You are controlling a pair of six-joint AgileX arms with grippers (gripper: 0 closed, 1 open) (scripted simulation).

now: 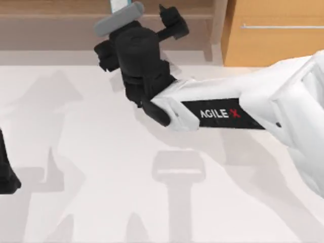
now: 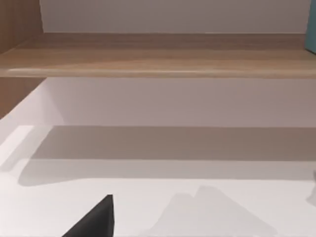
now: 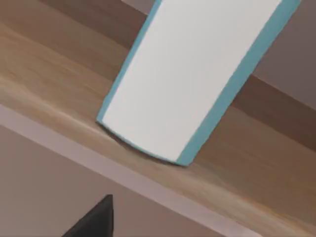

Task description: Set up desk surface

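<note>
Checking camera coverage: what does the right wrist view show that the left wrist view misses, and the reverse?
The right wrist view alone shows the white face of the teal-edged book resting on the wooden shelf board. The left wrist view alone shows the white desk surface stretching under the shelf, with shadows across it. Both share the shelf board and a dark gripper part at the lower edge.

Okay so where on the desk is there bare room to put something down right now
The desk surface is bare across its front and middle, between the left gripper at the left edge and the right arm. It is crowded at the back, where the right gripper reaches toward the book on the wooden shelf.
</note>
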